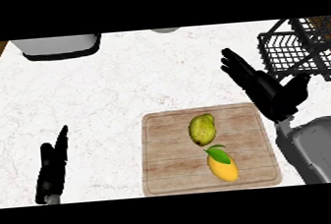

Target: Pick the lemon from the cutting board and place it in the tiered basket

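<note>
White marble counter (109, 103) across nearly the whole frame, with a strip of brown wood at the upper left corner. Wooden cutting board (168, 158) lying flat at lower centre, grain running left to right, a groove just inside its rim. Black wire tiered basket (294, 49) at the upper right, partly cut off by the frame's right edge, well apart from the board.

Grey forearm (324, 150) entering from the lower right corner, ending in the right hand (268, 88): black, fingers straight and spread, pointing toward upper left, thumb out toward the basket, holding nothing. Placed between board and basket, just above the board's upper right corner. Left hand (53, 167) at the lower left of the frame, fingers straight and close together, pointing up, empty, resting over the counter, well left of the board.

Grey-white container with a dark base (58, 46) at the upper left, cut off by the top of the scene. Small grey rounded object (166, 30) at top centre, mostly out of sight.

Yellow-green, mottled fruit (202, 129) on the board's upper middle. Lemon (224, 167) just below it on the board, toward lower right of the board's centre: bright yellow, green leaf at its upper end, near the other fruit but apart from it. Neither hand touching either fruit.
</note>
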Tool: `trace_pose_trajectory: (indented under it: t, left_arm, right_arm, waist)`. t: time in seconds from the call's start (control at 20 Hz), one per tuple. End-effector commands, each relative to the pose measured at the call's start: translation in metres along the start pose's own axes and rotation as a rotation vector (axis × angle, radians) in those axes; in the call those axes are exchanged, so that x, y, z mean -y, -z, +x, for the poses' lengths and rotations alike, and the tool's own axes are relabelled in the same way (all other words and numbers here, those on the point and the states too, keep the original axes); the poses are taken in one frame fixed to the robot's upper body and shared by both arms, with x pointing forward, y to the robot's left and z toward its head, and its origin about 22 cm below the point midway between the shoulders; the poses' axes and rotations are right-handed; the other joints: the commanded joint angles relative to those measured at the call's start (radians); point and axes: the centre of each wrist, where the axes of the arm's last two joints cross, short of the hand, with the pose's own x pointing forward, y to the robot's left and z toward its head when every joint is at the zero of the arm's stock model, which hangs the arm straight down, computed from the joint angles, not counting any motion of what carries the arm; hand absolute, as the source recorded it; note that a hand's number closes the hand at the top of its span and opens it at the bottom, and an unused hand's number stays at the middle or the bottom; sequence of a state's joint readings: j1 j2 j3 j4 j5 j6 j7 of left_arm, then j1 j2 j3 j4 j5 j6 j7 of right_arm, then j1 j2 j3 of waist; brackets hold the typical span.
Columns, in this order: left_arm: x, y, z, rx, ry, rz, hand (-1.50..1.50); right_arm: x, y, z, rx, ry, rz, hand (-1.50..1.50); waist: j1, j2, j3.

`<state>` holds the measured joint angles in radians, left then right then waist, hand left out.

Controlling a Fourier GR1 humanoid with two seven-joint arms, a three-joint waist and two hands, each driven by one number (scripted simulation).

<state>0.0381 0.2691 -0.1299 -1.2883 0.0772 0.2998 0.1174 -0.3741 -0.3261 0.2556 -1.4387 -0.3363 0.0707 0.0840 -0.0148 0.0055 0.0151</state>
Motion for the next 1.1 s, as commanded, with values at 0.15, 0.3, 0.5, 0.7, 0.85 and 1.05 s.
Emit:
trace_pose_trajectory:
  t: [0.15, 0.3, 0.5, 0.7, 0.85, 1.05]
  left_arm:
    - [-0.042, -0.008, 0.055, 0.275, 0.116, 0.074, 0.0]
    - [-0.054, -0.012, 0.047, 0.234, 0.125, 0.103, 0.0]
    - [-0.047, -0.001, 0.082, 0.4, 0.147, 0.041, 0.0]
    - [-0.043, 0.002, 0.099, 0.426, 0.147, 0.006, 0.0]
    - [-0.049, 0.009, 0.106, 0.422, 0.143, -0.004, 0.0]
    - [-0.037, 0.014, 0.111, 0.429, 0.15, -0.007, 0.0]
  right_arm:
    - [-0.014, -0.015, -0.006, 0.062, 0.132, 0.051, 1.5]
    - [0.021, -0.024, -0.005, 0.293, 0.418, -0.431, 1.5]
    - [0.037, -0.086, -0.063, -0.198, -0.15, -0.497, -1.5]
    - [0.035, -0.137, -0.025, -0.157, -0.196, -0.485, -1.5]
    - [0.054, -0.136, 0.022, -0.204, -0.327, -0.346, -1.5]
    - [0.058, -0.126, 0.049, -0.352, -0.555, -0.131, -1.5]
  waist:
    - [-0.03, -0.015, -0.014]
    - [-0.16, -0.053, 0.036]
    - [-0.049, -0.011, -0.017]
    - [-0.018, -0.012, -0.016]
    - [-0.01, -0.011, -0.017]
    - [0.007, -0.008, -0.019]
